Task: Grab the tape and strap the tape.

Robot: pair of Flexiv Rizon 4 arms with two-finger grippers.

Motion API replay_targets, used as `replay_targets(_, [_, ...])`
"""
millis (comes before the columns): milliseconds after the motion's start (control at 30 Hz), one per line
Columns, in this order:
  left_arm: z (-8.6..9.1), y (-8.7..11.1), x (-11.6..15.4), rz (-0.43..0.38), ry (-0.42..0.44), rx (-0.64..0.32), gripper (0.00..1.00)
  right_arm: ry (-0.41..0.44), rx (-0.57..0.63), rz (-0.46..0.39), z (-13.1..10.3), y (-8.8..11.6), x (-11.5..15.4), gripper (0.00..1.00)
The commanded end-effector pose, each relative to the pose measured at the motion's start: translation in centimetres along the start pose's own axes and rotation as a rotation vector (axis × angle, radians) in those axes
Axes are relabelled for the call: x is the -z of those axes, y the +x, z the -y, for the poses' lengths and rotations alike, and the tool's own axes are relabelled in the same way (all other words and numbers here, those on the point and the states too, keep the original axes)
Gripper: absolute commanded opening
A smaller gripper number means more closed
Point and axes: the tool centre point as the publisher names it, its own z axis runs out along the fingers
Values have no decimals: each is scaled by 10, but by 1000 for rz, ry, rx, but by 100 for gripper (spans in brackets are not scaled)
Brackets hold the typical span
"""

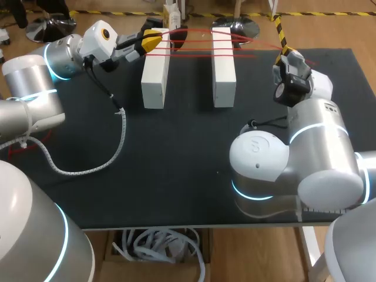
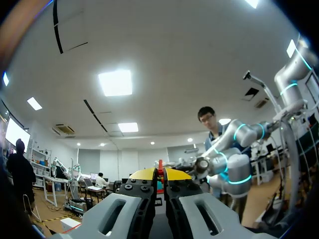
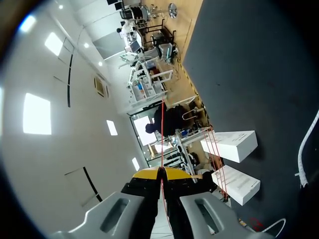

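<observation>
- Head view: at the near right of the black table (image 1: 176,170) sits the bulky grey body of the right arm (image 1: 305,158), with lit blue rings at its joints.
- At the near left, a white ribbed hose (image 1: 120,141) hangs off the left arm (image 1: 35,88) and loops over the table top.
- Farther in, near the middle, two long white blocks stand side by side but apart: the left block (image 1: 155,67) and the right block (image 1: 224,64).
- The red tape (image 1: 194,48) runs in several strands across the far parts of both blocks, spanning the gap between them.
- The left gripper (image 1: 151,39) is at the far end of the left block. In the left wrist view its yellow tips are pinched narrow, with the end of the tape (image 2: 160,164) clamped between them.
- The right gripper (image 1: 286,54) is at the far right, well apart from the right block. A strand of tape stretches to it.
- In the right wrist view the right gripper (image 3: 161,172) is closed tight on the tape (image 3: 162,134), which leads ahead towards the blocks.
</observation>
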Motion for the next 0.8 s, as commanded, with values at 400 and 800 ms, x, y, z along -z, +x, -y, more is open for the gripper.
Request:
replay_targets(400, [-1, -1, 0, -2, 1, 0, 0, -16, 95, 18, 0, 3, 0, 0])
replay_targets(800, [-2, -3, 0, -4, -105, 30, 0, -16, 95, 18, 0, 3, 0, 0])
